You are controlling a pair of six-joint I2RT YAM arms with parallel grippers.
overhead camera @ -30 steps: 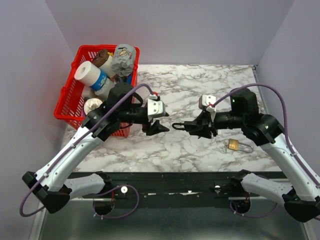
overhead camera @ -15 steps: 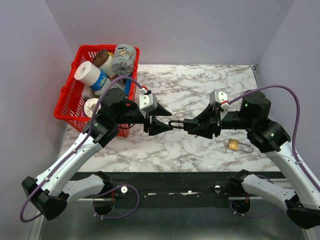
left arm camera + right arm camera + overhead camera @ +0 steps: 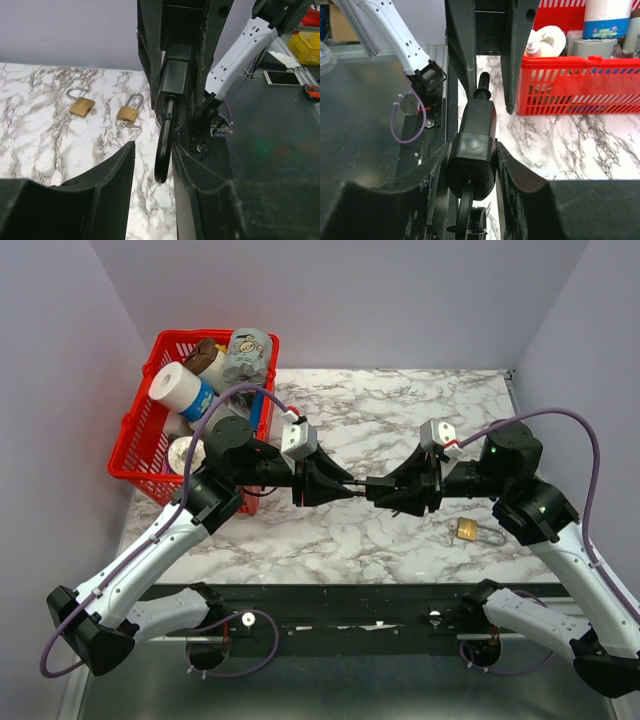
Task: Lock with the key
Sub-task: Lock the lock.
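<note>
The marble surface (image 3: 400, 410) fills most of the top view. The left arm (image 3: 150, 540) and the right arm (image 3: 570, 540) reach in over it from the near edge and meet nose to nose above its middle.

A red basket (image 3: 132, 445) stands at the far left of the surface, packed with things, among them a white roll (image 3: 175, 385) with a blue label.

The right gripper (image 3: 378, 490) is clenched on the body of a black padlock (image 3: 472, 145). One finger presses each side of the body, and the padlock is held in the air, clear of the surface, with its shackle pointing towards the left arm.

The left gripper (image 3: 345, 487) is spread, and the shackle lies in the gap between its two fingers. In the right wrist view there is space on both sides of the shackle. In the left wrist view it lies close against one finger, and I cannot tell whether it touches.

A first brass padlock (image 3: 129, 112) and a second brass padlock (image 3: 80, 105) lie flat on the surface near each other, well apart from the grippers. The top view shows only one of them, just beside the right arm.

A dark piece (image 3: 465, 205) with a thin ring sticks out of the black padlock's body at the end nearest the right wrist camera. It is too dark to tell whether this is the key.
</note>
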